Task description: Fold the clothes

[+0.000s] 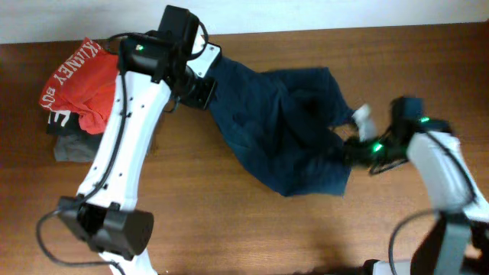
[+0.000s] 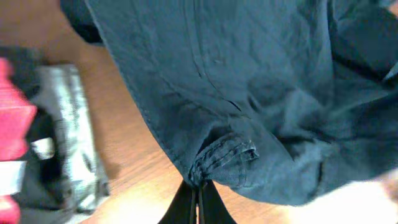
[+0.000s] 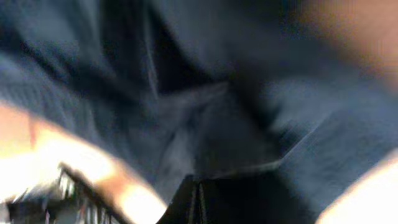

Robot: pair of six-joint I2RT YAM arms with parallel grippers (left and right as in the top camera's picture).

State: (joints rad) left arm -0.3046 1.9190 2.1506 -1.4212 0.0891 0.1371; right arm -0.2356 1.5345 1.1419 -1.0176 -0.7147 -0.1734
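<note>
I have the navy garment (image 1: 283, 130), a large plain dark blue piece of soft cloth with stitched seams, hanging crumpled and loosely spread above the table (image 1: 229, 221), stretched between my two tools. One hemmed, double-stitched corner is pinched right at the tips of my left gripper (image 2: 199, 198), and the cloth fans out wide ahead of those fingers. Its rumpled far folds bunch directly in front of my right gripper (image 3: 196, 198), though that view is too blurred for detail.
</note>
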